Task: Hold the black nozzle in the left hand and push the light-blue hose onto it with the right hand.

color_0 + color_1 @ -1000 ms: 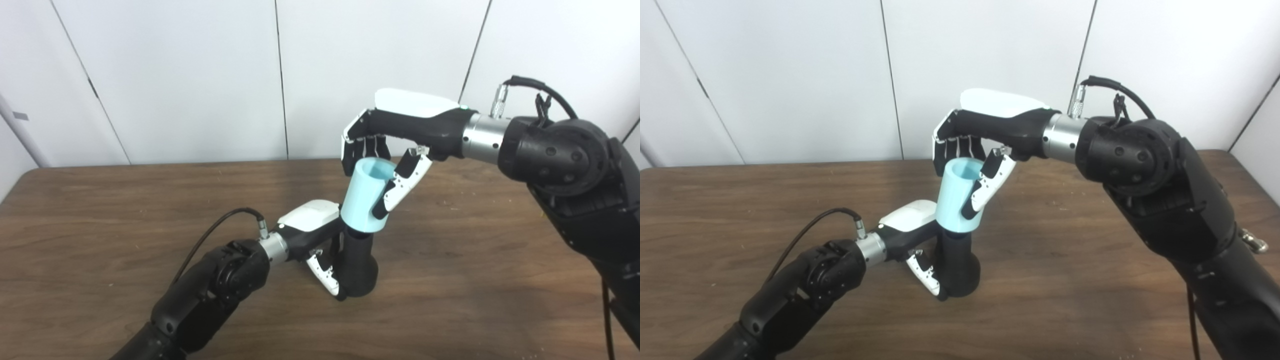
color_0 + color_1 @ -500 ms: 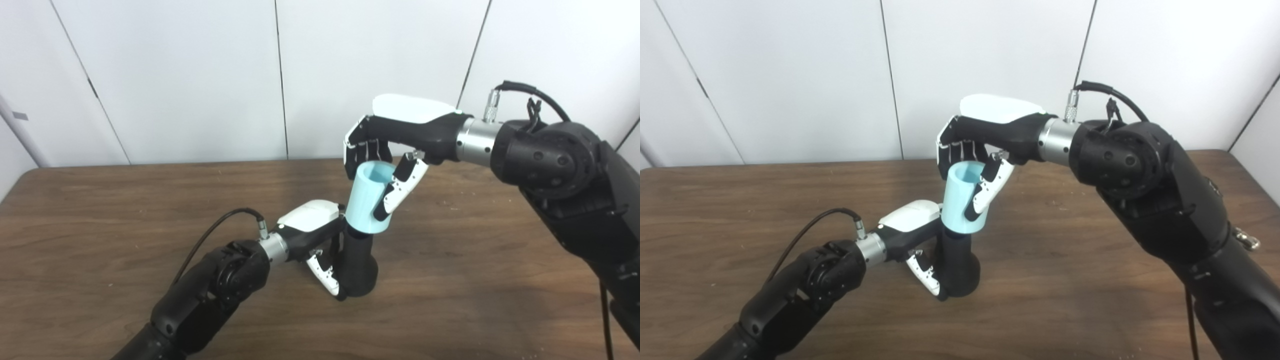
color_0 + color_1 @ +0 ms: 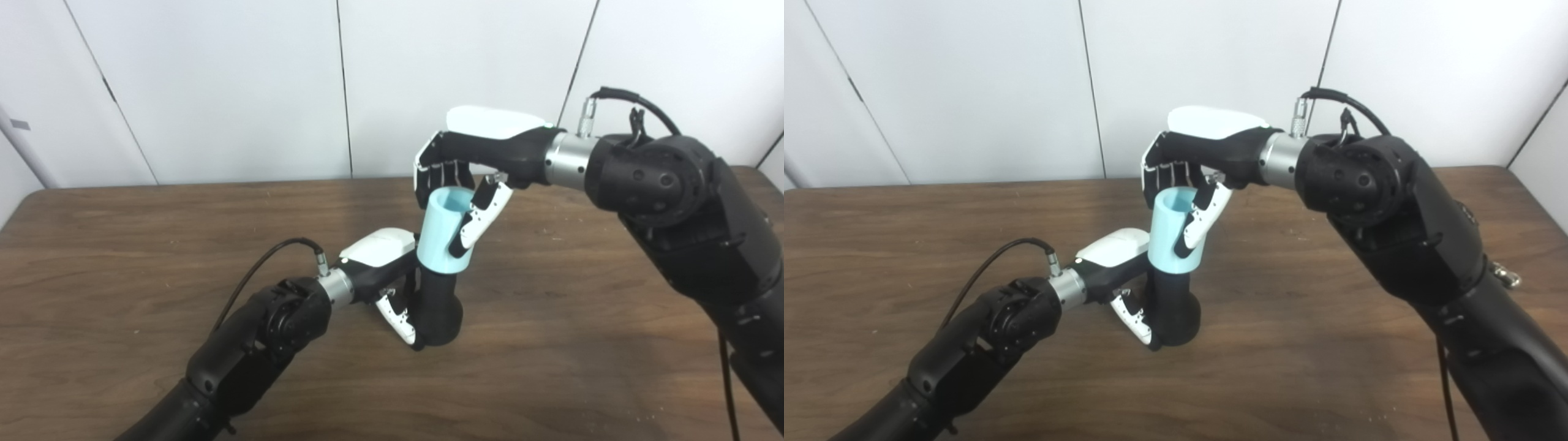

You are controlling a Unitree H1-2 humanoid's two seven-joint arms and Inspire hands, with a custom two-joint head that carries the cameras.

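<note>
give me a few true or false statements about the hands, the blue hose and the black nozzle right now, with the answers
1. The left hand grips the black nozzle. True.
2. The light-blue hose lies flat on the table. False: it sits upright on top of the nozzle.
3. The right hand is closed around the hose. True.
4. The nozzle is lifted clear of the table. False: its wide base rests on the wood.
5. The hose's top end is capped. False: it is open.
</note>
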